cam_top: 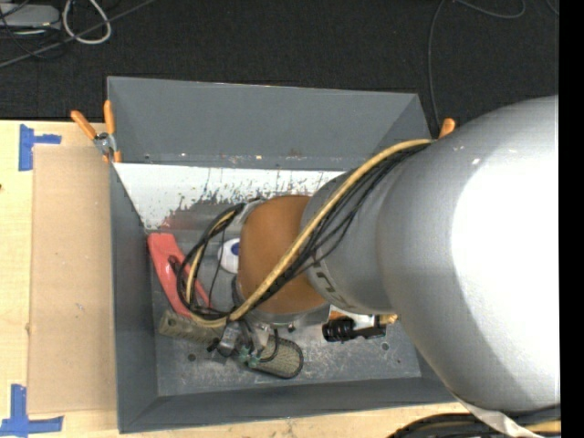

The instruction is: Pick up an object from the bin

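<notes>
Camera view: arm (438, 245) sits deep in the bin (265, 126), low among near-left clutter by a red strip (164, 261); hand (245, 340) mostly covered, grip impossible to tell.

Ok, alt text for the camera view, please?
A grey robot arm reaches from the right into the grey metal bin, its orange-covered wrist near the floor. Around the wrist lie a red flat strip at left, a dark mesh oval below and a black cylinder lower right.
</notes>
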Robot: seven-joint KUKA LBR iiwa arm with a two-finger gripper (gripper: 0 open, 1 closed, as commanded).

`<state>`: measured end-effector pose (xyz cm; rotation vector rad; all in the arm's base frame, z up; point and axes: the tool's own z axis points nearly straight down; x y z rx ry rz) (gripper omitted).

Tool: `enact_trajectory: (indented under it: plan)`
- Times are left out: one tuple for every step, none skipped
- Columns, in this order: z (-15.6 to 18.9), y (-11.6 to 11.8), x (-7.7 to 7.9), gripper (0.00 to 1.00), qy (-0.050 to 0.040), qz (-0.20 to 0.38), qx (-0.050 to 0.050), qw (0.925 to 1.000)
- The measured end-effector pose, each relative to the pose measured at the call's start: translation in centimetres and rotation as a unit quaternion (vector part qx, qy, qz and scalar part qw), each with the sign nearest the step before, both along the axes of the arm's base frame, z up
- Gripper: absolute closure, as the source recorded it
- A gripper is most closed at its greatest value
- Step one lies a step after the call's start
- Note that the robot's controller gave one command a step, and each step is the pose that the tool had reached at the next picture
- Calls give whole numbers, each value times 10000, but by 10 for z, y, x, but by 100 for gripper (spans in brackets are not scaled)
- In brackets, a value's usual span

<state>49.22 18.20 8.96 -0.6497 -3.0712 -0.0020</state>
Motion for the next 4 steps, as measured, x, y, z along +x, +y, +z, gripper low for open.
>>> enact_trajectory:
  plan:
    - [48, -1, 5, 100, 42, -42, -17, 10000]
    - [87, -2, 11, 100, 31, -42, -12, 10000]
    - [109, -5, 14, 100, -11, 208, 1, 9998]
    - [151, -1, 11, 100, 48, 289, -18, 9996]
